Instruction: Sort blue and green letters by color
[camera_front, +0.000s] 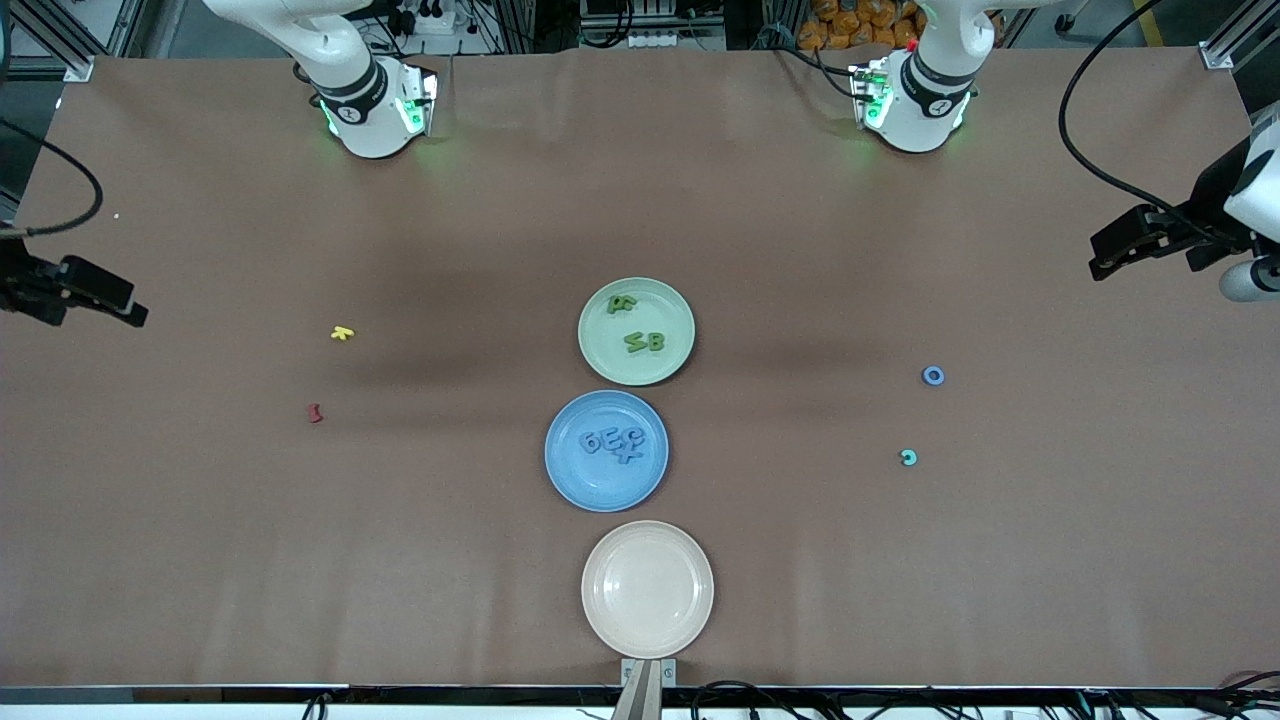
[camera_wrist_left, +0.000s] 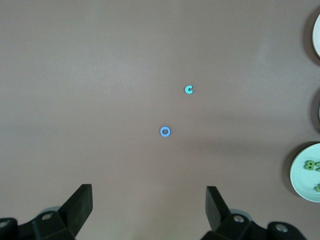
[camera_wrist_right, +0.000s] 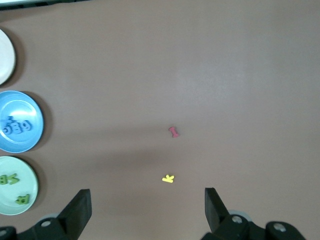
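While front cam shows fingers, wrist cams show left claw (camera_wrist_left: 149, 210), right claw (camera_wrist_right: 147, 210) wide.

Green letters (camera_front: 637, 325): four small olive pieces, flat on green plate (camera_front: 673, 300), two nearer bases, two together nearer front camera. Blue letters (camera_front: 617, 441): four medium-blue pieces clustered flat on blue plate (camera_front: 580, 480), touching each other.
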